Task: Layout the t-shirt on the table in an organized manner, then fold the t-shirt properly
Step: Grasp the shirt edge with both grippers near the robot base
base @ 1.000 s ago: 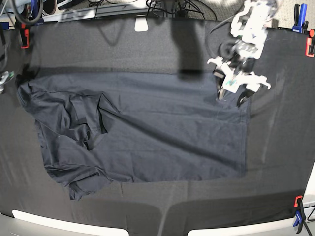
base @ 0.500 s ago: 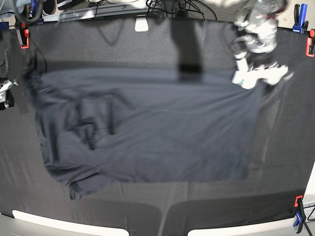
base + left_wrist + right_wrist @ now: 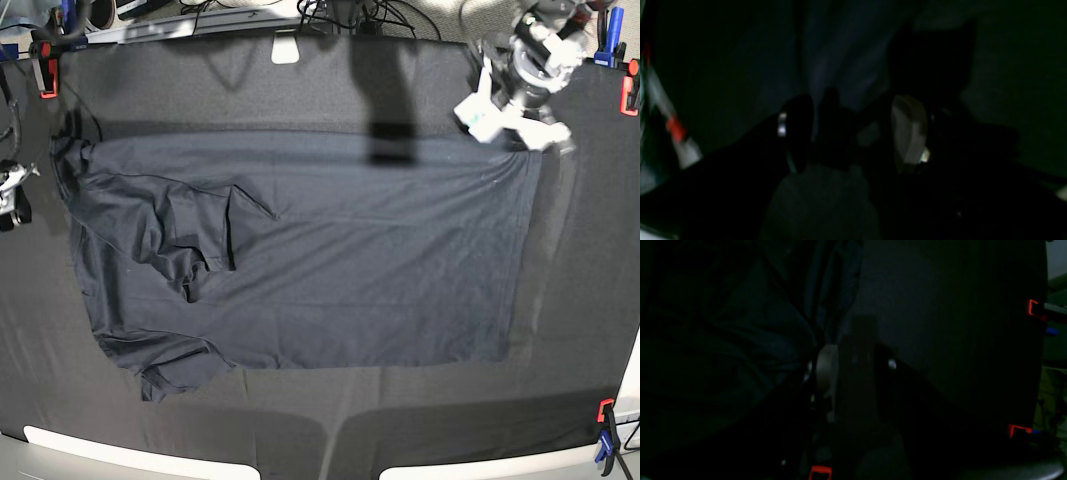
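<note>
I see the dark navy-grey cotton t-shirt (image 3: 300, 260) lying flatter and wider across the black fabric tabletop (image 3: 300, 90) than a second ago: its far hem corner has been drawn out toward the left tool (image 3: 512, 112), and the body panel is now nearly smooth. That left tool sits at the far corner, blurred; its wrist view shows the jaws spread with dark cloth between, though I cannot tell if it grips. The right tool (image 3: 12, 195) hovers clear of the shirt, state unclear. I judge the bunched sleeve (image 3: 190, 240) still needs spreading.
</note>
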Robot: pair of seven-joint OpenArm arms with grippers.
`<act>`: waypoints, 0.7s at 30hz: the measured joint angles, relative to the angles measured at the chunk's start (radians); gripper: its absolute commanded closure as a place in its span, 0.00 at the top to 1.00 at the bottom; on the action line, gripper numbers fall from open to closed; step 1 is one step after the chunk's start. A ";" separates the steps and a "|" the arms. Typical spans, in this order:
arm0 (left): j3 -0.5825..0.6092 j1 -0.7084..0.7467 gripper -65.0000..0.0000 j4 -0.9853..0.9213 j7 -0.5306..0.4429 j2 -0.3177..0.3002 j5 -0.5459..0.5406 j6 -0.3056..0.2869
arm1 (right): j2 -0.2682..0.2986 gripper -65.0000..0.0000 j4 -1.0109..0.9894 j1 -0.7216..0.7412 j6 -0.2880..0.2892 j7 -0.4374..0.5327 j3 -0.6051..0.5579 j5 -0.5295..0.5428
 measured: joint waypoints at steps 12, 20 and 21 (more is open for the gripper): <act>0.000 -0.053 0.45 -0.147 -0.171 -0.084 0.074 -0.018 | 0.000 0.28 0.000 -0.002 0.001 -0.010 0.000 0.019; 0.000 -0.058 0.28 -0.172 -0.159 -0.084 0.076 0.008 | -0.020 0.28 0.029 -0.023 0.001 -0.091 0.000 0.174; 0.000 -0.057 0.21 -0.176 -0.157 -0.084 0.076 0.013 | -0.032 0.28 0.041 -0.028 0.001 -0.093 0.000 0.176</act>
